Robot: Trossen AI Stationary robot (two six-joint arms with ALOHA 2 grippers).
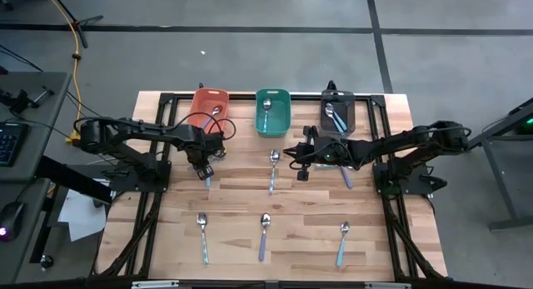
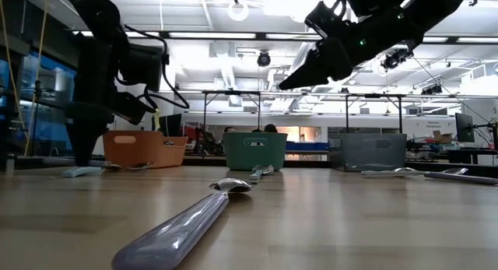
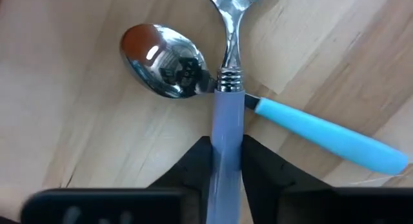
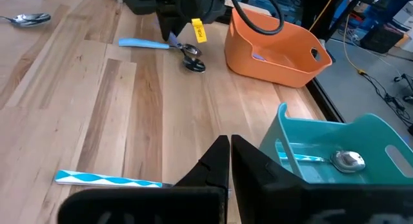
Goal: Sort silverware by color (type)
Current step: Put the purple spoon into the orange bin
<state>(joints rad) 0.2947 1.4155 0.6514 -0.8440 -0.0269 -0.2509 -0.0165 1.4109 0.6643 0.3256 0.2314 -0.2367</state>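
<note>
Gripping a purple-handled spoon (image 3: 226, 121) by its handle, the left gripper (image 3: 225, 161) sits low over the table's left side, just in front of the orange bin (image 1: 210, 108). That spoon crosses over a light-blue-handled spoon (image 3: 322, 130) lying flat on the wood, bowl up; the two meet near their necks.

Other silverware on the table: one spoon (image 1: 273, 170) at the centre, one with a purple handle (image 1: 346, 174) by the right arm, and a front row of three (image 1: 202, 236), (image 1: 264, 234), (image 1: 343, 241), well apart from one another. The orange bin holds a spoon; the teal bin (image 1: 272, 112) holds one with a teal handle (image 1: 266, 114); the dark grey bin (image 1: 337, 111) holds spoons with light blue handles (image 1: 335, 118).

Surface: light wooden planks (image 1: 233, 239) on a black frame. Around it a grey floor with dark tape lines, a yellow cable (image 1: 77, 64) and a desk edge at the left. Low view shows a bright workshop with ceiling lights and benches behind the bins.

Arm pose: left arm reaches in from the left edge, wrist bent down toward the wood. Right arm stretches from the right edge toward the centre; the right gripper (image 4: 230, 156) hangs raised above the table, fingers pressed together with nothing between them, in front of the teal bin.
</note>
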